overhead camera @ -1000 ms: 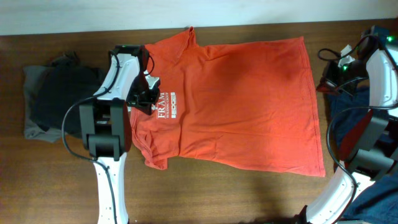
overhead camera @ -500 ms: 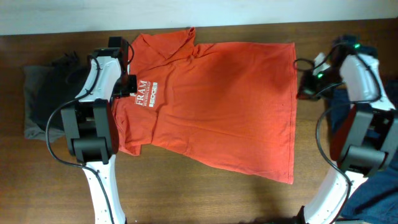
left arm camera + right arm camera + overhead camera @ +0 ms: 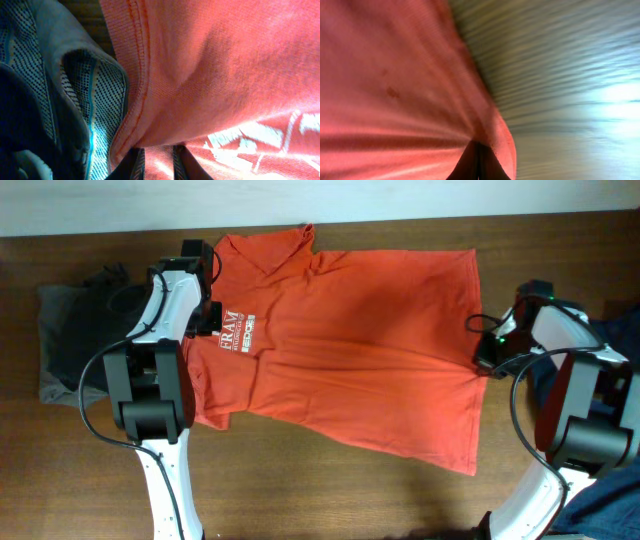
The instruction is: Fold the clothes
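Observation:
The orange-red T-shirt point(image 3: 350, 350) with white lettering point(image 3: 237, 330) lies spread across the wooden table. My left gripper point(image 3: 208, 317) is at the shirt's left part beside the lettering, and in the left wrist view it point(image 3: 158, 165) is partly open at a fold of the orange fabric point(image 3: 215, 65). My right gripper point(image 3: 487, 358) is at the middle of the shirt's right hem. In the right wrist view it point(image 3: 479, 162) is shut tight on the hem edge of the fabric point(image 3: 395, 75), which bunches toward the fingers.
A dark grey and black garment pile point(image 3: 75, 340) lies left of the shirt, and its grey mesh-lined fabric point(image 3: 75, 100) shows close beside the left fingers. A navy blue garment point(image 3: 612, 480) hangs at the right edge. The bare table point(image 3: 330, 490) shows in front.
The shirt has been dragged left. My left gripper moved up and left with it. My right gripper came down from the far right corner to the middle of the right hem, pulling it inward.

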Robot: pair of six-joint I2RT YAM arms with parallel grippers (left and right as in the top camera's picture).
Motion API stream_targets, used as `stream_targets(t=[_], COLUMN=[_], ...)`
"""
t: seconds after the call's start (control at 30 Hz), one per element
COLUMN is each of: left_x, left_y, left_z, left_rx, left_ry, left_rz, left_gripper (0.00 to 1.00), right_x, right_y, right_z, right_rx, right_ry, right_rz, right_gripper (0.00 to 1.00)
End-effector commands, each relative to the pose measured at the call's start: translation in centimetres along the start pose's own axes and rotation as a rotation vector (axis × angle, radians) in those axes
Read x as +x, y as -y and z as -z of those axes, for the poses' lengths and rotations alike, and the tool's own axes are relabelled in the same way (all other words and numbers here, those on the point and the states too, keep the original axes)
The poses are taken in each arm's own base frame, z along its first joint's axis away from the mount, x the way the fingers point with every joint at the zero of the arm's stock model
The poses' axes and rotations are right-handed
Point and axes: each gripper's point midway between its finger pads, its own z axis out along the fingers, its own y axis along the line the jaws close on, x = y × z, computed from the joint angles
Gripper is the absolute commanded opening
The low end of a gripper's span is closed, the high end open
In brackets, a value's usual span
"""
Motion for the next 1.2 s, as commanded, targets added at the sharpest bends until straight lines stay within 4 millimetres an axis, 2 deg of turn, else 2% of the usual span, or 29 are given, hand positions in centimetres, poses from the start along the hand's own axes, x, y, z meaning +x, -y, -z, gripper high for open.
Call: stream_targets(t=[0.0, 0.13, 0.17, 0.3, 0.4, 0.5, 0.53, 0.57, 0.6, 0.63, 0.67, 0.73, 0.77, 0.83, 0.93, 1.03, 1.07, 1.17], left_x=[3.3, 3.4, 3.3, 2.8, 2.2, 2.1, 2.4, 3.1, 3.8, 4.4, 5.8, 7.5, 8.4, 10.2, 13.3, 15.1, 16.0, 16.9], left_y=[0.8, 0.5, 0.4, 1.2, 0.4, -1.0, -1.4, -1.9, -2.3, -2.5, -2.7, -2.6, -2.1, -1.4, -0.4, 2.1, 4.0, 6.2], left_z=[-4.1, -3.7, -2.9, 2.1, 8.0, 13.2, 15.0, 16.8, 18.1, 18.9, 20.0, 20.8, 21.1, 20.7, 17.6, 12.2, 9.7, 5.6], left_rx=[0.026, 0.029, 0.038, 0.155, 0.201, 0.203, 0.204, 0.205, 0.205, 0.205, 0.216, 0.234, 0.267, 0.300, 0.300, 0.330, 0.392, 0.455], left_ry=[-0.142, -0.153, -0.157, -0.148, -0.084, 0.002, 0.029, 0.048, 0.054, 0.051, 0.031, -0.014, -0.038, -0.089, -0.222, -0.289, -0.301, -0.269], left_rz=[-0.036, -0.032, -0.032, -0.023, -0.009, 0.005, 0.009, 0.013, 0.014, 0.013, 0.010, 0.003, -0.001, -0.006, -0.019, -0.036, -0.034, -0.025], left_gripper=[0.20, 0.20, 0.23, 0.29, 0.31, 0.36, 0.40, 0.44, 0.46, 0.46, 0.46, 0.46, 0.46, 0.47, 0.47, 0.47, 0.47, 0.47], right_x=[-1.1, -2.0, -2.1, -1.8, -1.9, -2.8, -2.9, -2.7, -2.4, -2.1, -1.3, -0.4, 0.9, 2.5, 4.7, 6.4, 7.0, 8.7], right_y=[7.4, 5.4, 5.2, 4.4, 2.3, 0.1, -0.3, -0.7, -1.0, -1.1, -1.4, -1.7, -1.9, -2.0, -2.0, -2.0, -1.8, -0.8], right_z=[-0.9, -0.1, 0.0, 0.2, 2.2, 6.7, 8.1, 10.7, 12.2, 13.5, 15.6, 17.5, 19.6, 21.3, 21.5, 19.2, 17.4, 12.6], right_rx=[0.237, 0.145, 0.145, 0.102, -0.029, -0.146, -0.161, -0.172, -0.174, -0.177, -0.180, -0.186, -0.190, -0.193, -0.189, -0.181, -0.177, -0.170], right_ry=[0.007, 0.012, 0.011, -0.004, 0.003, 0.087, 0.116, 0.167, 0.198, 0.221, 0.259, 0.294, 0.331, 0.351, 0.300, 0.205, 0.163, 0.076], right_rz=[-0.115, -0.052, -0.048, -0.045, 0.010, 0.053, 0.058, 0.071, 0.078, 0.084, 0.094, 0.102, 0.111, 0.109, 0.101, 0.097, 0.090, 0.068], right_gripper=[0.04, 0.04, 0.04, 0.04, 0.08, 0.16, 0.20, 0.25, 0.29, 0.32, 0.36, 0.39, 0.40, 0.43, 0.48, 0.50, 0.50, 0.51])
